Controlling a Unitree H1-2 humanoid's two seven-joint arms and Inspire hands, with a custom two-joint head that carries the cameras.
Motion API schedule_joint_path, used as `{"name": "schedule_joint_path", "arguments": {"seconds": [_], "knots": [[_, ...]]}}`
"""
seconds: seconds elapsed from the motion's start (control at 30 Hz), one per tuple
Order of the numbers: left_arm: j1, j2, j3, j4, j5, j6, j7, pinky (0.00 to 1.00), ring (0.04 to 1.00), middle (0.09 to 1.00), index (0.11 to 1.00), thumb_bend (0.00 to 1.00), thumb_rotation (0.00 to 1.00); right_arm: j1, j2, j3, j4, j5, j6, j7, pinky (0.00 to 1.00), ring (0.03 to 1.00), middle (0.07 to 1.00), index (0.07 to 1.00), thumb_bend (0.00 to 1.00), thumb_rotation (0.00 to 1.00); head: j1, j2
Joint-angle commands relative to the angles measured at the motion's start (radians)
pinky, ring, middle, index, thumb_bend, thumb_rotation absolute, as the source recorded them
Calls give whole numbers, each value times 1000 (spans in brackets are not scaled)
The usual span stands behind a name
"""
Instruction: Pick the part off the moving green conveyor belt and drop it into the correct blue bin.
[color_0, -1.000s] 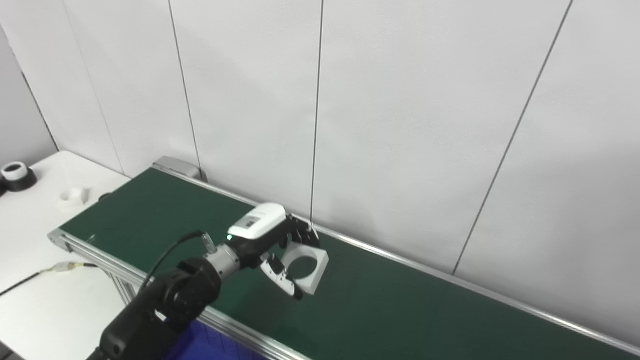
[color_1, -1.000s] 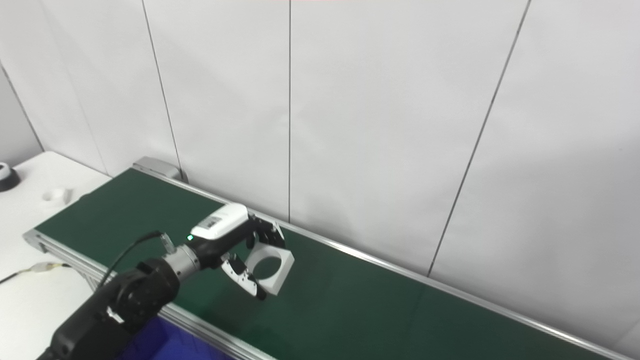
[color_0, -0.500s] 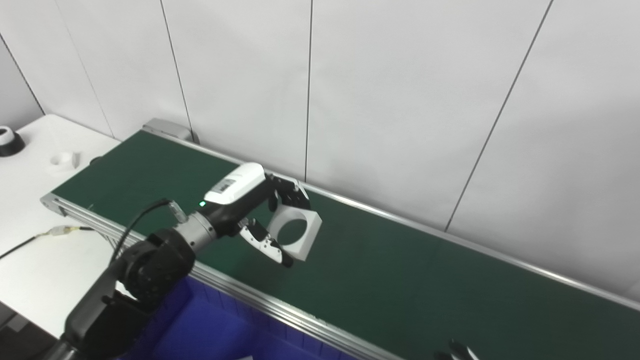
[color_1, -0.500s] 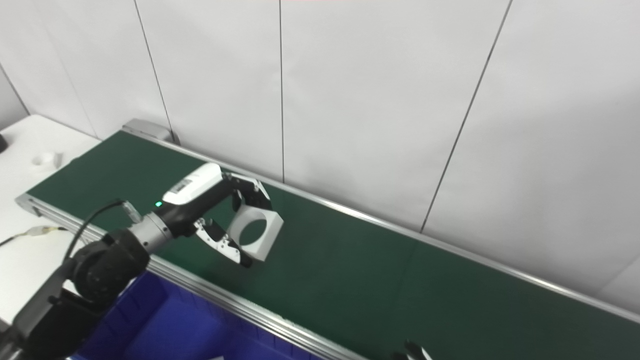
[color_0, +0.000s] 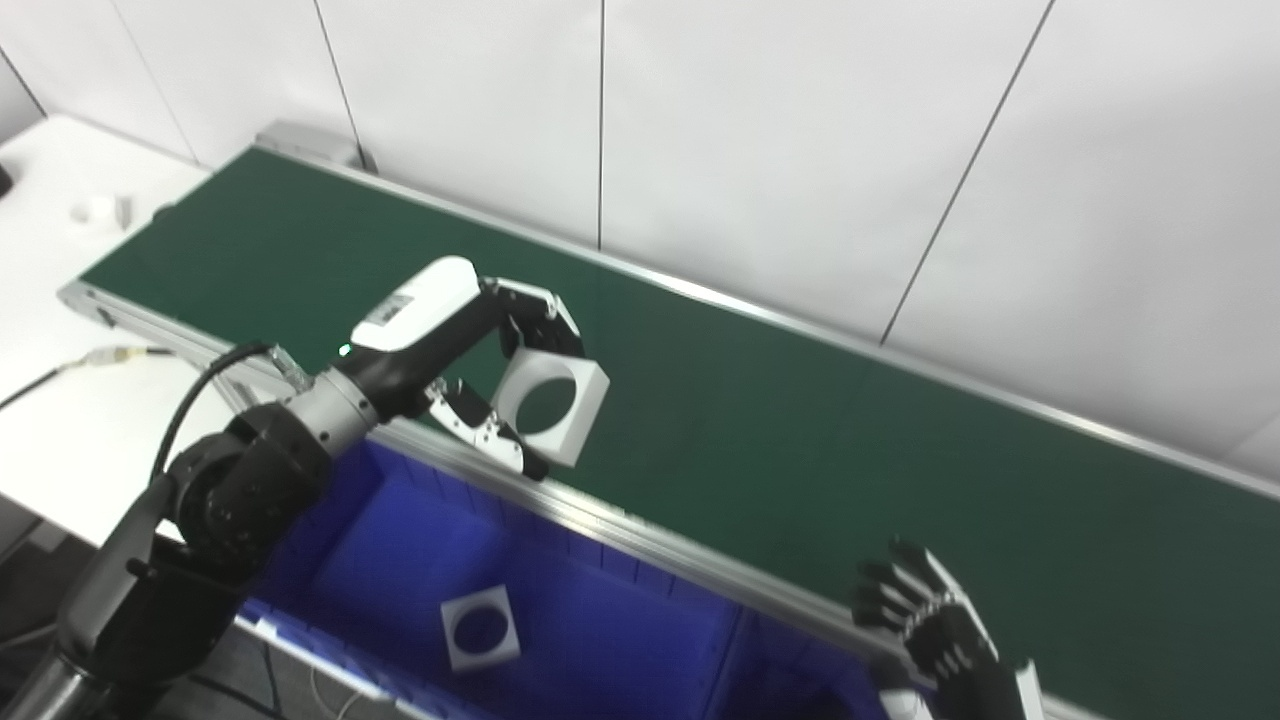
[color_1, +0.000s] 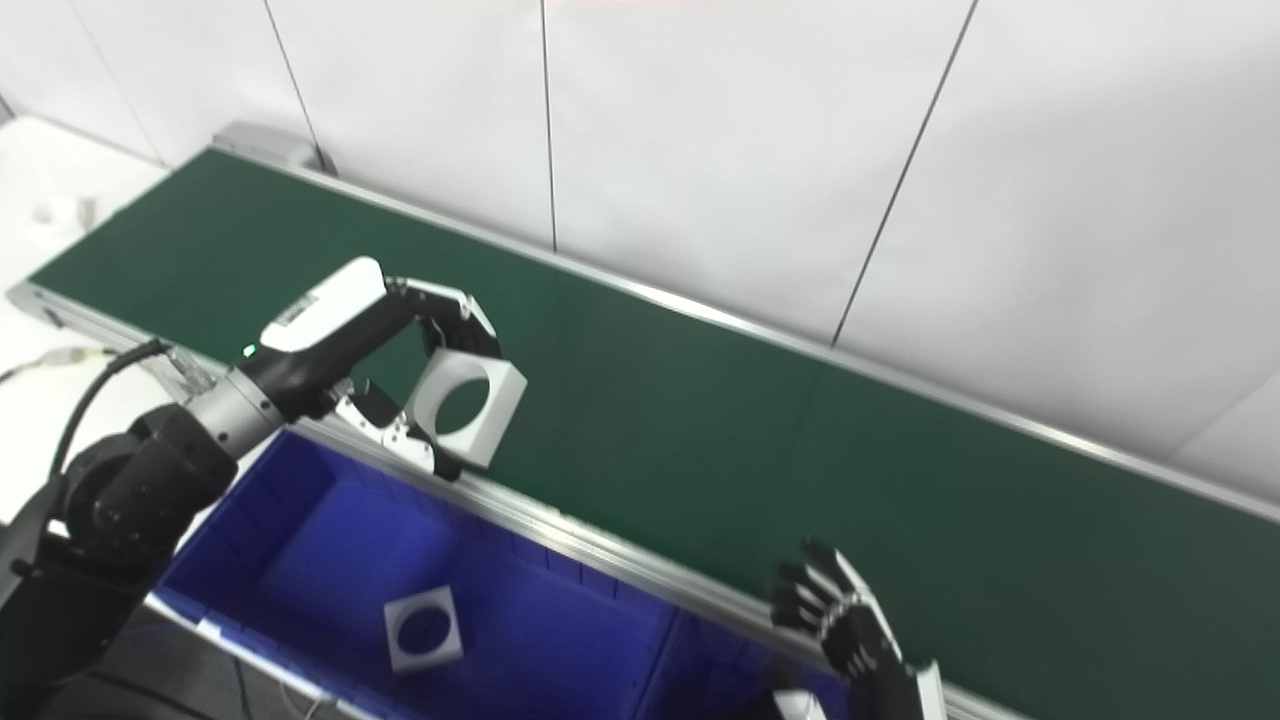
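My left hand (color_0: 500, 375) is shut on a white square part with a round hole (color_0: 550, 398), held above the near edge of the green conveyor belt (color_0: 760, 440). Thumb and fingers pinch the part's left side. Below it lies the blue bin (color_0: 600, 640), where another white square part with a hole (color_0: 481, 627) rests on the floor. My right hand (color_0: 940, 630) hangs at the bottom right near the belt's rail, fingers spread and holding nothing.
A divider (color_0: 735, 640) splits the blue bin into compartments. The belt's metal rail (color_0: 640, 540) runs between bin and belt. A white table (color_0: 50, 230) at the left carries a small white part (color_0: 98, 210) and a cable (color_0: 110, 355). White wall panels stand behind the belt.
The camera has tilted down, bringing the blue bin and my right hand into view. My left hand has carried the white part back toward the belt's near rail, above the bin's edge.
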Motion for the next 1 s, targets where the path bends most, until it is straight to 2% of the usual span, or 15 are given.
{"name": "schedule_joint_path", "arguments": {"seconds": [0.0, 0.37, 0.53, 0.73, 0.97], "knots": [[2, 2, 14, -41, -17, -14, 16, 416, 437, 487, 503, 480, 0, -2, 9, 0, -40, -3, 5, -4, 644, 715, 771, 857, 568, 567, -1, 5], [112, -10, 65, -72, -55, -15, 25, 398, 450, 500, 498, 479, 0, -3, 21, 1, -68, -18, 28, -11, 629, 705, 761, 851, 583, 582, 6, 37], [178, -23, 84, -76, -62, 25, 19, 358, 451, 506, 509, 477, 0, -3, 21, 1, -73, -11, 33, -9, 631, 706, 762, 853, 584, 587, 18, 39], [243, -51, 72, -24, -33, -8, 35, 360, 436, 491, 518, 477, 0, -2, 19, -1, -76, -7, 32, -9, 628, 702, 758, 850, 583, 581, 39, 37], [276, -91, 50, 81, 4, -34, 66, 367, 425, 484, 520, 477, 0, -1, 13, -10, -84, 0, 33, -9, 632, 705, 759, 853, 597, 601, 67, 45]]}}
